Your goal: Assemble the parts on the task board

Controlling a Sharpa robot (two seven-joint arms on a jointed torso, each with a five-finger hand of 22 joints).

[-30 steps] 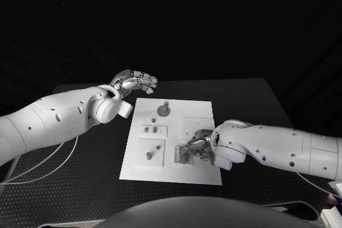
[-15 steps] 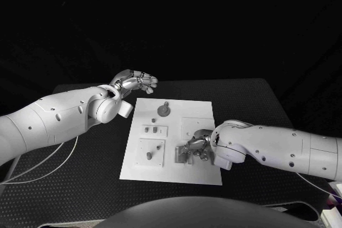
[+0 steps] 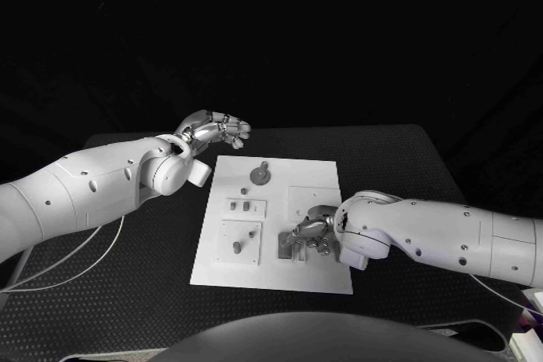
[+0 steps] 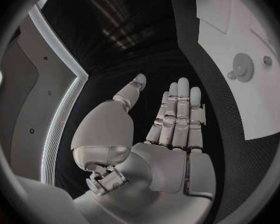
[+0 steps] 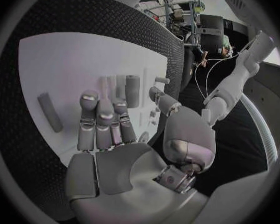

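The white task board (image 3: 311, 185) lies mid-table. A round gear-like part (image 3: 261, 173) sits at its far end, also seen as the gear (image 4: 243, 67). Small pegs (image 3: 243, 206) stand in a raised block, and another peg (image 3: 237, 247) stands nearer. My right hand (image 3: 312, 232) hovers low over the board's near right area, beside grey parts (image 3: 287, 249). In the right wrist view the right hand (image 5: 121, 154) has curled fingers and holds nothing. A grey block and a pale slotted frame lie just past its fingertips, and a loose bar (image 5: 50, 112) lies on the board (image 5: 65, 59). My left hand (image 3: 215, 129) is raised beyond the board's far left corner, and this left hand (image 4: 168, 139) is flat and empty.
The black textured table (image 3: 136, 291) surrounds the board, with bare room on both sides. A thin white cable (image 3: 68, 264) hangs below my left arm at the near left.
My right hand has held still over the board. The left hand has stayed still.
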